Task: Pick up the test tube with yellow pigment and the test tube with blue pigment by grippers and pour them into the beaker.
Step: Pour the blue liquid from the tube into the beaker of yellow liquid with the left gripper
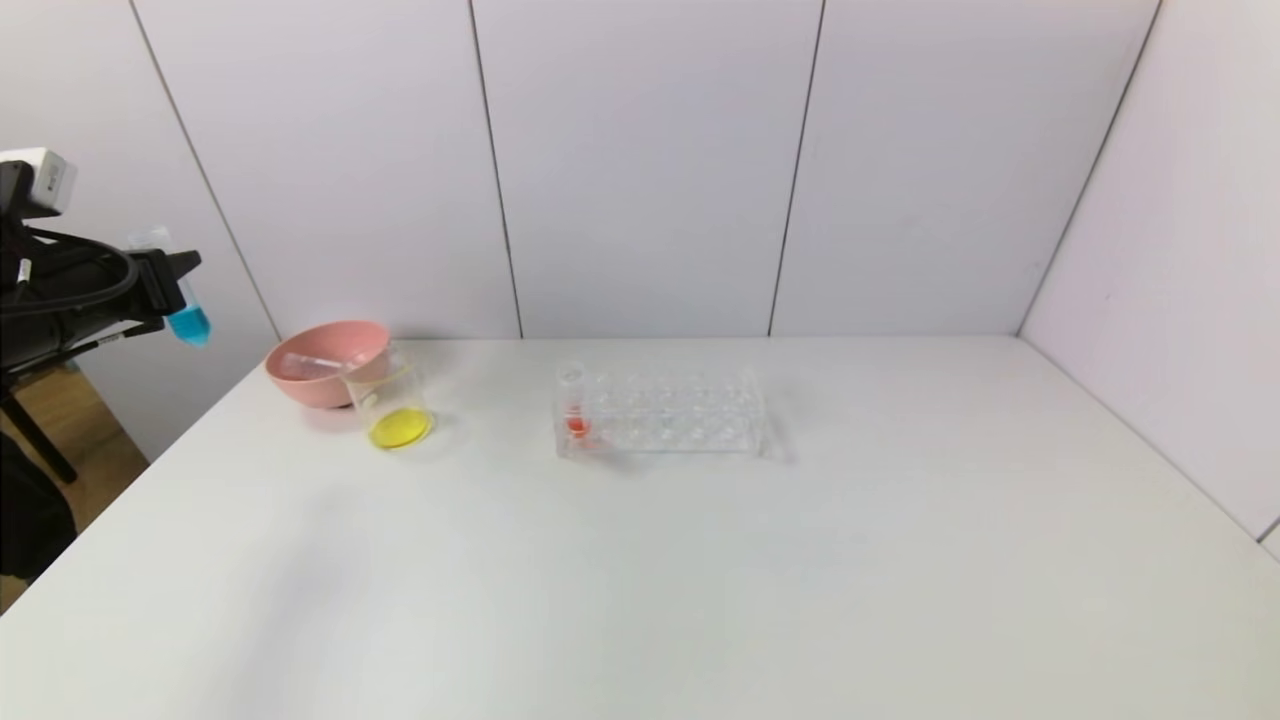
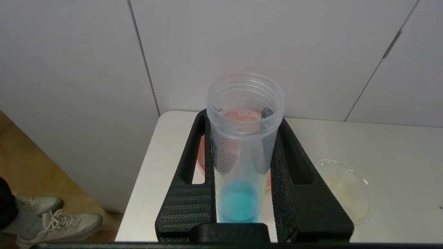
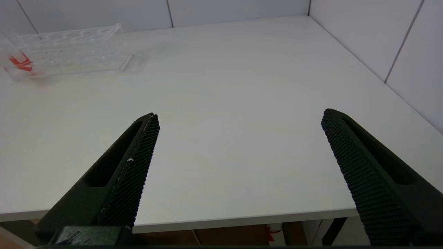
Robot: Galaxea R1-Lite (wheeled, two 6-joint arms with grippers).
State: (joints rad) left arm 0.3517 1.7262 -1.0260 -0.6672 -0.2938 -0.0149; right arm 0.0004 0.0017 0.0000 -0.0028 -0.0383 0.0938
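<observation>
1 blue tube [image 1: 187, 318], 1 beaker [image 1: 395, 405], 1 rack [image 1: 662, 413]

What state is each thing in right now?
left gripper: shut on the blue test tube, raised off the table's left edge.
blue test tube: held, blue liquid still inside.
beaker: upright beside the bowl, yellow liquid at the bottom.
pink bowl: upright, an empty tube lying in it.
tube rack: holds one red tube.
right gripper: open, empty.
</observation>
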